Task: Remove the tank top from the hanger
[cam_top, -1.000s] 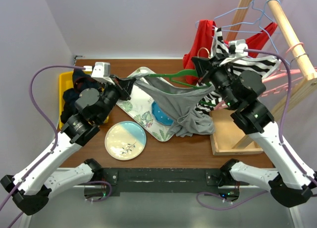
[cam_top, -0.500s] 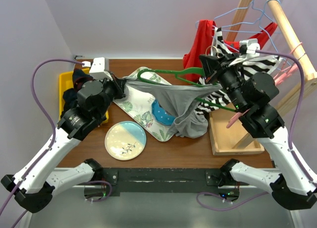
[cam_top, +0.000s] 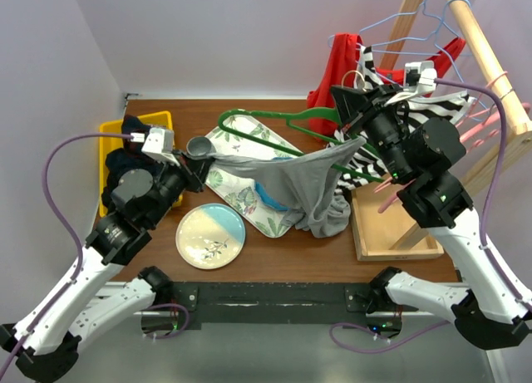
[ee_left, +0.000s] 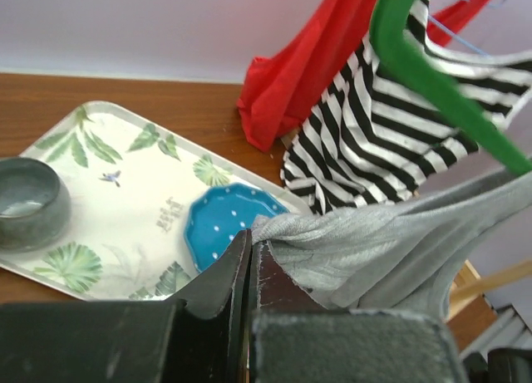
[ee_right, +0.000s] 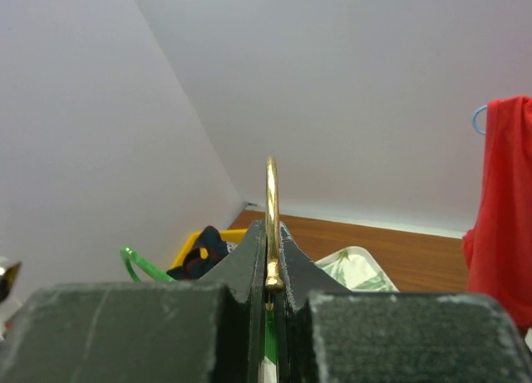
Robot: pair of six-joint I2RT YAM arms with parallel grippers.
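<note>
Over the last second the left gripper (ee_left: 248, 238), pinching the grey tank top (cam_top: 287, 179), has pulled it off the green hanger's (ee_left: 440, 80) left arm above the bench (cam_top: 191, 113), while the right gripper (ee_right: 268, 233), clamped on the gold hook (ee_right: 271, 200), holds the still-caught far side.

Brown wood table (cam_top: 320, 252), far side against pale wall. Directly on top, left to right:
- yellow bin (cam_top: 110, 139) at far-left corner, stuffed with dark clothes (cam_top: 125, 160);
- round cream-and-blue plate (cam_top: 210, 236) near front edge, just beside tray, contact unclear;
- leaf-print tray (cam_top: 235, 192) mid-table, set at angle, bearing grey bowl (ee_left: 29, 196) at one end and blue dish (ee_left: 220, 225) toward middle;
- shallow wooden rack base (cam_top: 397, 253) at right.

Bare wood between bin and plate.
</note>
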